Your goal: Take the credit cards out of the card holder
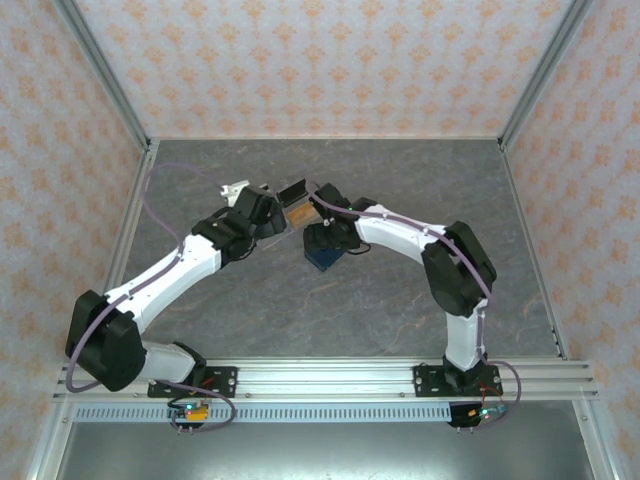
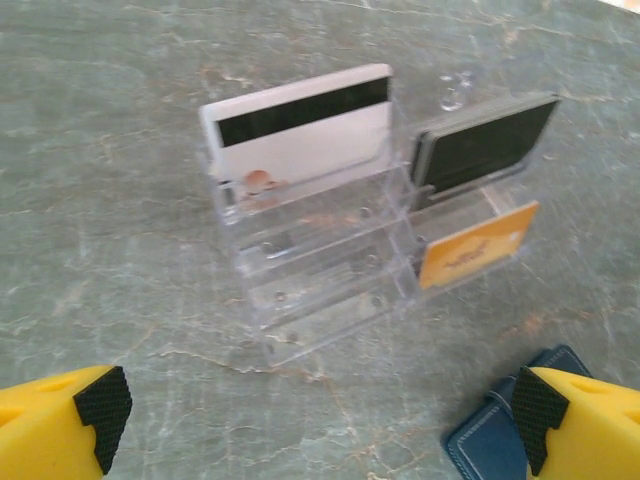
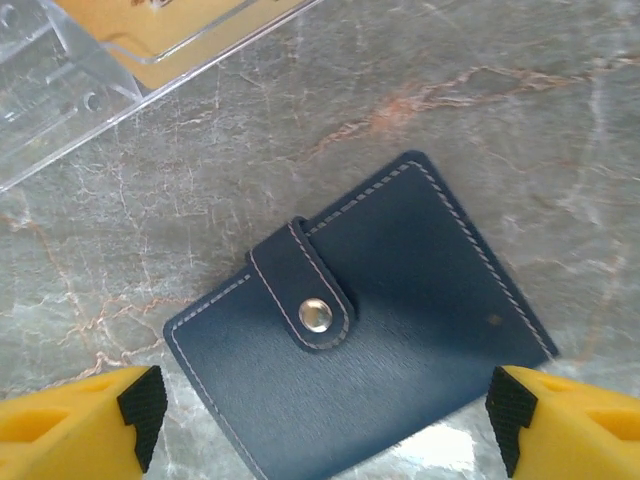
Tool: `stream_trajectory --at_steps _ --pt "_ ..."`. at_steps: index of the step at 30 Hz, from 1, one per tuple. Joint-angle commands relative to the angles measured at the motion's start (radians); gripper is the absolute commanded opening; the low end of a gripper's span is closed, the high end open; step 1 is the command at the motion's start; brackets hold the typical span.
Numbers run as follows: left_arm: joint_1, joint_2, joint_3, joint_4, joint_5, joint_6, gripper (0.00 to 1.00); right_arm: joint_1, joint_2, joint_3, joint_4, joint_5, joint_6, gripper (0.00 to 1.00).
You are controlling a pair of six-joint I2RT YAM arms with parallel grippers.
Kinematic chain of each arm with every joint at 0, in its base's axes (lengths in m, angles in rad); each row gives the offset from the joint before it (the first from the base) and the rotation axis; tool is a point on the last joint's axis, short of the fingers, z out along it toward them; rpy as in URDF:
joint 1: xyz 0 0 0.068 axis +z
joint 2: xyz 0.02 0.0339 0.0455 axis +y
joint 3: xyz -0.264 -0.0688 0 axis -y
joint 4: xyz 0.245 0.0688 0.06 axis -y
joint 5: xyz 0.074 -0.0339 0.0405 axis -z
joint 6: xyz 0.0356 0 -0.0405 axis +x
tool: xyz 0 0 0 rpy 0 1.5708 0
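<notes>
From above, the card holder (image 1: 322,260) is lying near the middle of the surface, on the near side of the clear stand (image 1: 297,216). At the left wrist, the left hand (image 2: 320,410) is gaping wide and empty, facing three credit cards (image 2: 475,245) standing in that stand. At the right wrist, the right hand (image 3: 325,415) is hovering open, gripping nothing, directly over the snapped-shut holder, whose long edges are slanting between the fingers (image 3: 135,405); this hand is sitting nearer.

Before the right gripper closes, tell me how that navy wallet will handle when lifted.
The card holder lies flat on the table, so pinching its thin edge looks awkward. Its stitched, grained cover probably flexes rather than staying rigid. The snapped tab should keep it closed.
</notes>
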Motion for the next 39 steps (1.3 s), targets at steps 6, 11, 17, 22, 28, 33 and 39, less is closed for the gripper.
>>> stream_trajectory --at_steps 6,11,17,22,28,33,39 --pt "0.046 -0.061 -0.069 0.018 -0.017 -0.067 1.0 0.004 0.129 0.148 -0.157 0.112 -0.055 0.86" --pt "0.047 -0.058 -0.067 0.007 -0.01 -0.066 1.0 0.003 0.157 0.174 -0.182 0.187 -0.042 0.85" --pt "0.048 -0.058 -0.07 0.011 -0.011 -0.076 1.0 -0.042 0.124 0.11 -0.167 0.244 0.046 0.82" --pt "0.047 -0.051 -0.063 0.002 -0.003 -0.077 1.0 -0.118 0.036 0.002 -0.112 0.239 0.132 0.8" --pt "0.046 -0.046 -0.082 0.026 0.022 -0.089 1.0 -0.185 -0.063 -0.089 -0.022 0.085 0.126 0.76" --pt "0.047 -0.033 -0.081 0.039 0.052 -0.097 1.0 -0.232 -0.074 -0.093 0.015 -0.023 0.059 0.8" --pt "0.046 -0.015 -0.076 0.037 0.077 -0.102 1.0 -0.241 0.017 0.003 -0.051 -0.066 -0.015 0.84"
